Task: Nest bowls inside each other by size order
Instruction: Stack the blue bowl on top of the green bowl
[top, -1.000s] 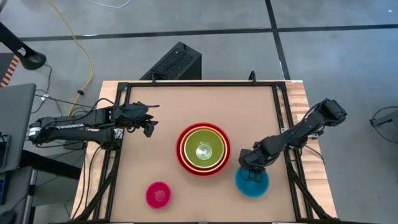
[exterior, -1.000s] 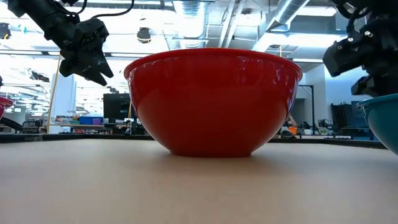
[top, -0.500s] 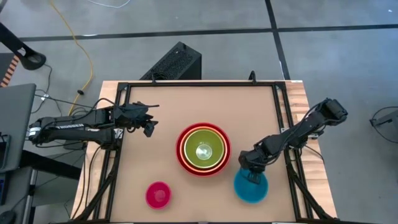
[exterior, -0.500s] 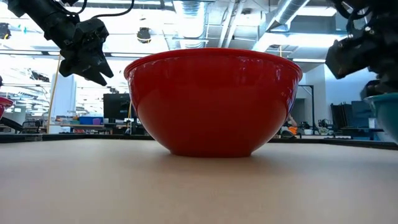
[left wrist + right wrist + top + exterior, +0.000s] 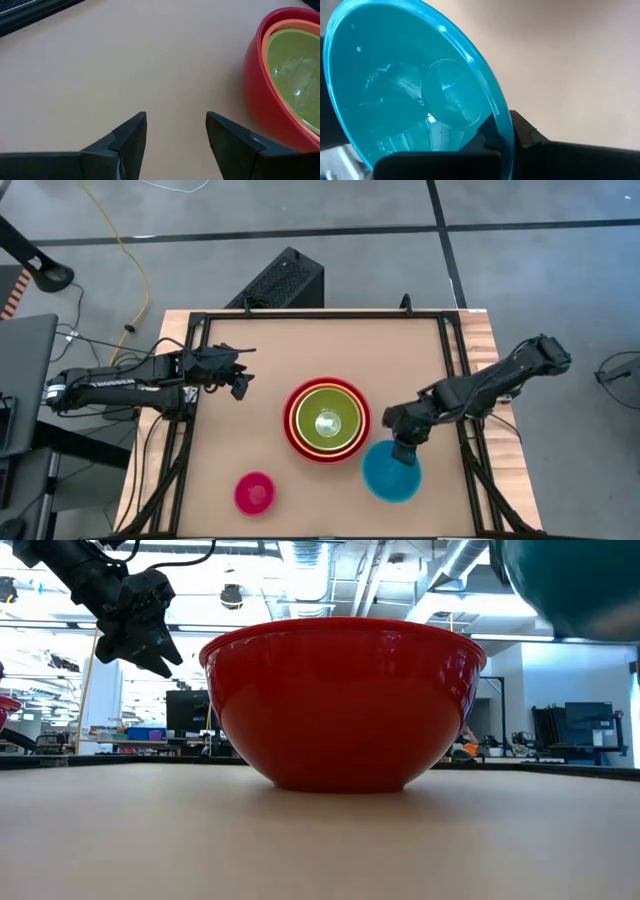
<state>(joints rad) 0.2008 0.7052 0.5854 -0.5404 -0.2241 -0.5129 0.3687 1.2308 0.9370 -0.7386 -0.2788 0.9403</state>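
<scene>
We note the right tool (image 5: 403, 448) pinching the rim of the teal bowl (image 5: 390, 471), holding it tilted and clear of the table (image 5: 260, 345), just beside the stack's right front edge. The stack sits mid-table: red bowl (image 5: 327, 421) outermost, then orange bowl (image 5: 272, 29), then green bowl (image 5: 327, 419). The small pink bowl (image 5: 255, 493) stands apart, front left. The left tool (image 5: 176, 135) hovers over the left side, fingers wide, empty.

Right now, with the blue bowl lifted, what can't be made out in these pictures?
- Low view: the blue bowl is cut off by the top edge, so the right pincer holding it is out of sight.
- Low view: the red bowl hides the orange and green bowls inside it.
</scene>
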